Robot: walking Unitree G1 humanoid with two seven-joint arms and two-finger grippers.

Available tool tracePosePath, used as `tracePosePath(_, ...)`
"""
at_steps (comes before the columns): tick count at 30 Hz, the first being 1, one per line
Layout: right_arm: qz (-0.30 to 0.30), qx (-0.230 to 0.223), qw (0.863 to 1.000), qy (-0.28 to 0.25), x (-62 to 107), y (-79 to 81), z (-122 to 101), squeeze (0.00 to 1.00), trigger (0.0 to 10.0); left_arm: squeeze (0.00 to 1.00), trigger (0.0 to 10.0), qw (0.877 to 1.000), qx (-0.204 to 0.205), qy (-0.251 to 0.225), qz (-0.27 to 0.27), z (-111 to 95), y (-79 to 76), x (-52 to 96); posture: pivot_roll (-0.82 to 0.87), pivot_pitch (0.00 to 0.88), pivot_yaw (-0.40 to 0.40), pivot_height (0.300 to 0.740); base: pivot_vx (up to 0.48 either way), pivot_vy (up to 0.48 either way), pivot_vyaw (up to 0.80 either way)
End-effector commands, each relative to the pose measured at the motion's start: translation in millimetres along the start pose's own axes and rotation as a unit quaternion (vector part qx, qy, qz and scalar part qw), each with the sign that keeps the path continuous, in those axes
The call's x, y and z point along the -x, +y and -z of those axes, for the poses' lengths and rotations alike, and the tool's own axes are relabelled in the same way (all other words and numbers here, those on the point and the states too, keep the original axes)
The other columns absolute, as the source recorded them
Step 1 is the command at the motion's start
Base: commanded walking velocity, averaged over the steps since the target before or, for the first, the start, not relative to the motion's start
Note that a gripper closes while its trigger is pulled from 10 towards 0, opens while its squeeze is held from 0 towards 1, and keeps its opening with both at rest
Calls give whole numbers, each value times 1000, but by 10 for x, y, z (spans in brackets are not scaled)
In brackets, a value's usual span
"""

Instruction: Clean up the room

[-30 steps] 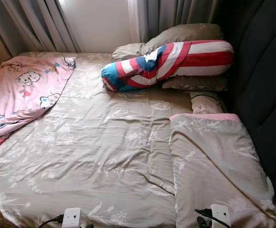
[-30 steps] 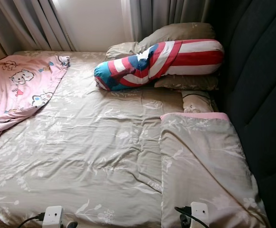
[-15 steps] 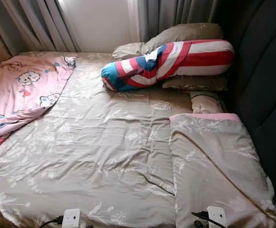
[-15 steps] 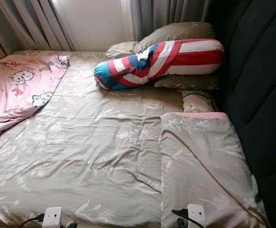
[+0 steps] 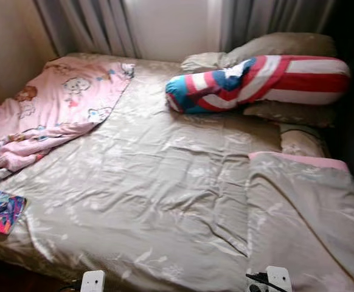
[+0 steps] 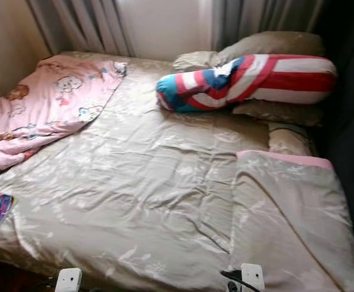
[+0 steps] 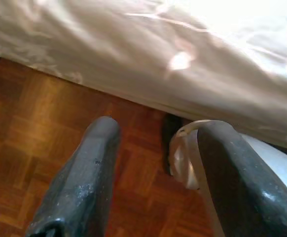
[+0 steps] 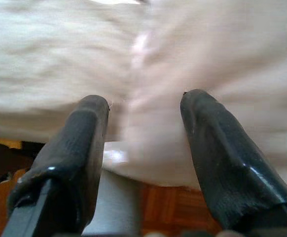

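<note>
Beige bed carries a striped bolster; left gripper and right gripper gape empty.

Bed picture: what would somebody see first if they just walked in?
Probably the striped bolster, red, white and blue, lying across the far end of the bed against the beige pillows. Next, the pink cartoon blanket rumpled over the bed's far left side, and a bright booklet at the near left edge.
</note>
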State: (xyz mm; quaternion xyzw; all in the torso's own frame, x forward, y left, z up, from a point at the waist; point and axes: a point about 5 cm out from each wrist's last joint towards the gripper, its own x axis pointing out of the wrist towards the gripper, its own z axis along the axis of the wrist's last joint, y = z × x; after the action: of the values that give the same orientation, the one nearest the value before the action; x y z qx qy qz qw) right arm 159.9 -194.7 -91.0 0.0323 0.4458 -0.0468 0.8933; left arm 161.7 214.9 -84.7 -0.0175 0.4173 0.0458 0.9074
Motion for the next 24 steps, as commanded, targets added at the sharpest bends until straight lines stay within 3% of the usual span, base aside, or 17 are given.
tracePosePath(1,0,-7,1000,14,19,8,87,0,10000,0,10000,1000,5,13,-9,48,64,18,-76,87,19,740,0,454,0)
tracePosePath(24,-5,-7,1000,22,19,41,110,0,10000,0,10000,1000,5,13,-10,25,39,4,-73,92,23,740,0,443,0)
